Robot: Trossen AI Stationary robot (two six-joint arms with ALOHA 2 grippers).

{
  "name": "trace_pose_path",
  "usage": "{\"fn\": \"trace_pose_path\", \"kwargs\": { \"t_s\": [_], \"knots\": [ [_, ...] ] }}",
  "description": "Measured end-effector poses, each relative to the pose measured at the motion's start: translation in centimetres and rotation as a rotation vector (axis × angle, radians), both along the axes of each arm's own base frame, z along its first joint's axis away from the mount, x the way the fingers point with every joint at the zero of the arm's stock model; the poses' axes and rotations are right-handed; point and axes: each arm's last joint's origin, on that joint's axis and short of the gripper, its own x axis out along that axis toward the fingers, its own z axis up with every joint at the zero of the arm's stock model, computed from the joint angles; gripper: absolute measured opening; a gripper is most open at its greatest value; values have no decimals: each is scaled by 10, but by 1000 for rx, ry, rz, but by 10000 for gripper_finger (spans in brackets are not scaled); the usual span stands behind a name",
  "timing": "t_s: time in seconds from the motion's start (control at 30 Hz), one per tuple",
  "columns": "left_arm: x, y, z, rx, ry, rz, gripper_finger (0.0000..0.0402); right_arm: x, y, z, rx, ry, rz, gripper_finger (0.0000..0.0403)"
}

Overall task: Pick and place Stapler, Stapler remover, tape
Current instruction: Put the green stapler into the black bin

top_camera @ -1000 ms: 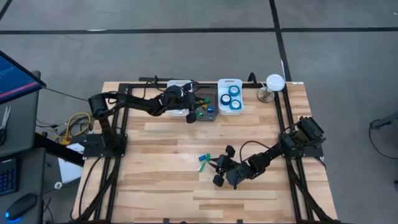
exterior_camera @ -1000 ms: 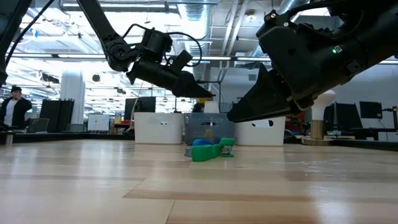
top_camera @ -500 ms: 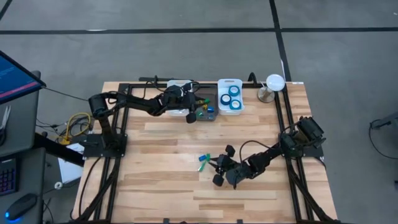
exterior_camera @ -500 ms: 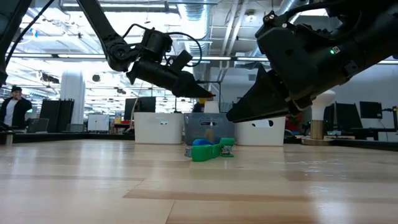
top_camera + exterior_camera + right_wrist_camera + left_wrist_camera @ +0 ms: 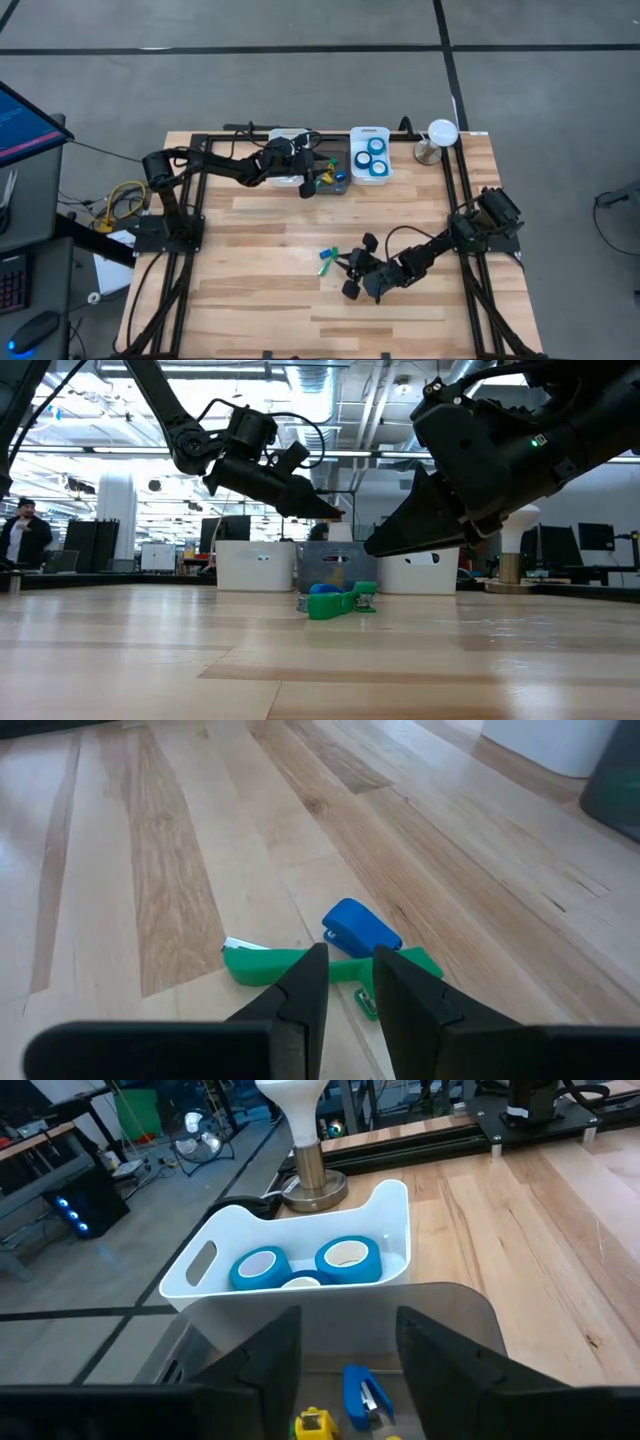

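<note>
A green piece (image 5: 300, 965) and a small blue stapler (image 5: 360, 928) lie side by side on the wooden table (image 5: 270, 300), also seen as the green piece (image 5: 335, 603) in the low view. My right gripper (image 5: 345, 970) hangs just above and to the right of them, open by a narrow gap, touching nothing. My left gripper (image 5: 345, 1345) stands open over the dark bin (image 5: 340, 188) at the far edge. In that bin lie a small blue piece (image 5: 362, 1390) and a yellow one (image 5: 312, 1423). Blue tape rolls (image 5: 348, 1258) sit in the white bin (image 5: 395, 1210) beside it.
Another white bin (image 5: 283, 137) stands on the dark bin's other side, partly under my left arm. A white lamp-like stand (image 5: 438, 135) is at the far right corner. Black rails (image 5: 462, 200) run along both table sides. A person (image 5: 20, 540) stands far off in the room.
My left gripper has opened over the dark bin, and the small coloured pieces by its fingertips show shifted a little in the high view. Both arms have kept their places.
</note>
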Motion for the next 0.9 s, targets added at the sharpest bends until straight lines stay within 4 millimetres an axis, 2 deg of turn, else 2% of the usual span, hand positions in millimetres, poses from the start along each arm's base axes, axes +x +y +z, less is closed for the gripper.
{"fn": "trace_pose_path", "kwargs": {
  "t_s": [0.3,0.43,0.57,0.67,0.77,0.9],
  "knots": [
    [2,-4,1,29,3,-21,168,0,1,0,12,-5,-5,76],
    [3,-17,18,50,-43,-53,168,0,1,0,11,-2,-5,76],
    [0,-40,52,90,-143,-114,168,-1,0,-1,7,5,-6,76],
    [-9,-63,73,94,-200,-191,168,-1,0,-1,5,9,-5,76],
    [-26,-90,78,-10,-235,-295,168,-2,3,-4,10,14,8,76],
    [-55,-129,62,-186,-205,-446,168,-2,6,-6,55,13,23,76]
  ]
}}
